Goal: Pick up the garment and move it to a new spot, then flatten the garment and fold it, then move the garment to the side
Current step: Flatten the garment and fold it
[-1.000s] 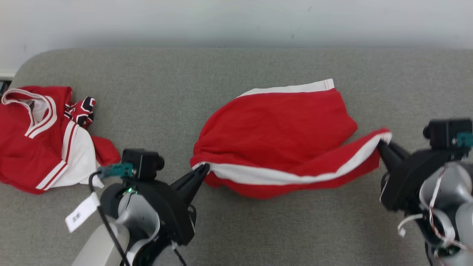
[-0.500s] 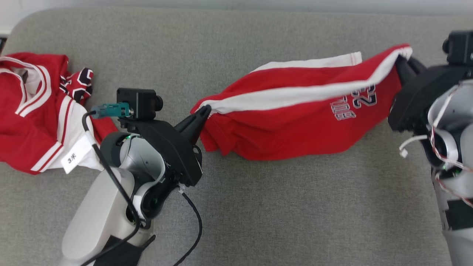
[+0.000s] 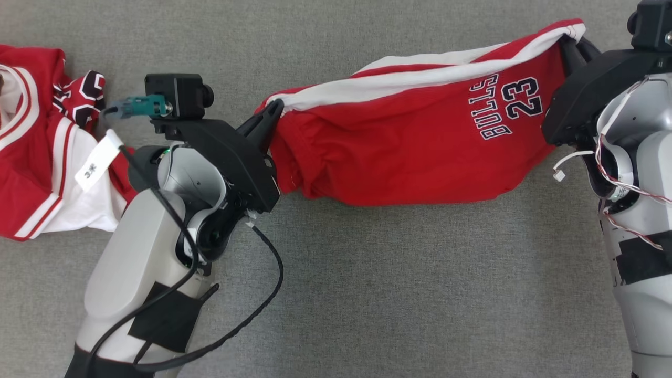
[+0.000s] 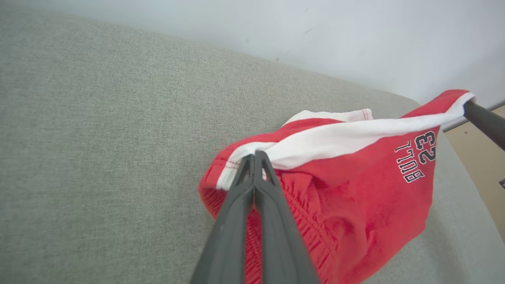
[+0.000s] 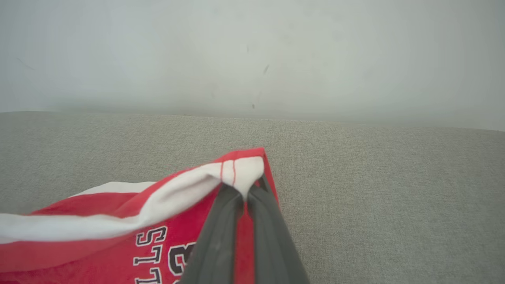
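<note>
Shorts [image 3: 409, 152], red Bulls 23, held up by both grippers

Shorts hang stretched over the grey fabric surface [image 3: 399, 294], white stripe along the top edge. Left gripper [image 3: 273, 107] is clamped tight on one end of the stripe, right gripper [image 3: 571, 41] on the other. A crumpled red-and-white jersey [image 3: 37, 173] lies far left, well apart from the shorts

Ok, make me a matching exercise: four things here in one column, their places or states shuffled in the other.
1 left hand
2 right hand
3 Bulls garment
4 red and white jersey

A stretched between both hands
B crumpled at far left
C shut on white band's right end
D shut on white band's left end

Pairs: 1-D, 2-C, 3-A, 4-B
</note>
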